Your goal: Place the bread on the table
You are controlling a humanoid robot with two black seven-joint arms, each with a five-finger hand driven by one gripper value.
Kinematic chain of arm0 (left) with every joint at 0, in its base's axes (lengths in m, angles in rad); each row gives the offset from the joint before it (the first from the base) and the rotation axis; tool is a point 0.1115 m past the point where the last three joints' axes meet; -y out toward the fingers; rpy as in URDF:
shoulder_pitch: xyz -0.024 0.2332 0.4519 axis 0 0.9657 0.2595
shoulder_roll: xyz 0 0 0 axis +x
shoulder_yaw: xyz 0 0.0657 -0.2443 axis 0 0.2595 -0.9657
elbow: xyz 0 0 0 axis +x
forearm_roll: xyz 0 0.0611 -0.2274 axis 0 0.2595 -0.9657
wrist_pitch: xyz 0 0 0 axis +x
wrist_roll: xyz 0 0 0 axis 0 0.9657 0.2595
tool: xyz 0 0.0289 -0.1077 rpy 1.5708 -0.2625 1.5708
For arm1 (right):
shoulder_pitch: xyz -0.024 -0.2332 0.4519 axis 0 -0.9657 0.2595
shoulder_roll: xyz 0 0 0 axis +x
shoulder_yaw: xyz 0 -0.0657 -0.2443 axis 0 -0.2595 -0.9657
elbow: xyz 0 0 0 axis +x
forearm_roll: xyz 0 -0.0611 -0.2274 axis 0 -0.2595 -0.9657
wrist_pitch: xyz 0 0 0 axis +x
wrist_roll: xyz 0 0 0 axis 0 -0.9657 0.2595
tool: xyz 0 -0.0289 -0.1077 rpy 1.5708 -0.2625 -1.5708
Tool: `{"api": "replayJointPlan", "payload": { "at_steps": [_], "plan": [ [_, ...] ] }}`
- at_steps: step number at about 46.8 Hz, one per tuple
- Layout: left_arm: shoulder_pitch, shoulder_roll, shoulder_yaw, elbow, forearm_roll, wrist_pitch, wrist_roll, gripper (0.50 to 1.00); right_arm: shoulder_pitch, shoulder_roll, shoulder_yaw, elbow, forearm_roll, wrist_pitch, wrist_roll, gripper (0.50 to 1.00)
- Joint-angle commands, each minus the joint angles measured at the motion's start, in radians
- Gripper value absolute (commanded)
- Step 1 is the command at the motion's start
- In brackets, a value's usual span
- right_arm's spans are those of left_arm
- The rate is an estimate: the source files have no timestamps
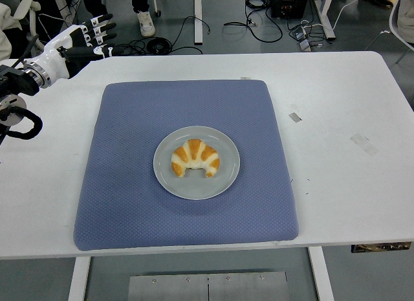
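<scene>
A golden croissant with pale stripes [195, 158] lies on a round grey plate [226, 177] in the middle of the blue mat [129, 184]. My left hand [89, 41] hovers over the table's far left corner, well away from the bread, its fingers spread and holding nothing. The white and black left arm [16, 87] enters from the left edge. No right arm shows in the head view.
The white table [343, 120] has bare surface right of the mat, with small tape marks [363, 143]. Beyond the far edge are floor cables [162, 45] and a person's shoes [146, 22].
</scene>
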Motion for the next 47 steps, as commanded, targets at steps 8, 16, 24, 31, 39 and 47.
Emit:
{"api": "replayJointPlan", "payload": {
  "at_steps": [8, 16, 24, 31, 39, 47],
  "plan": [
    [-0.02, -0.014, 0.026, -0.011, 0.151, 0.014, 0.0, 0.98, 0.0, 0.0, 0.001, 0.0, 0.0, 0.0, 0.0, 1.0],
    [-0.027, 0.002, 0.077, -0.129, 0.28, 0.089, 0.002, 0.978, 0.0, 0.0, 0.0, 0.0, 0.0, 0.0, 0.0, 1.0],
    [-0.035, 0.091, 0.116, -0.385, 0.358, 0.216, 0.009, 0.978, 0.0, 0.0, 0.001, 0.0, 0.0, 0.0, 0.0, 1.0],
    [-0.058, 0.146, 0.126, -0.526, 0.426, 0.253, 0.029, 0.978, 0.0, 0.0, 0.001, 0.0, 0.0, 0.0, 0.0, 1.0],
    [-0.067, 0.189, 0.13, -0.626, 0.524, 0.253, 0.09, 0.978, 0.0, 0.0, 0.0, 0.0, 0.0, 0.0, 0.0, 1.0],
    [-0.095, 0.216, 0.182, -0.727, 0.53, 0.255, 0.13, 0.978, 0.0, 0.0, 0.001, 0.0, 0.0, 0.0, 0.0, 1.0]
  ]
}}
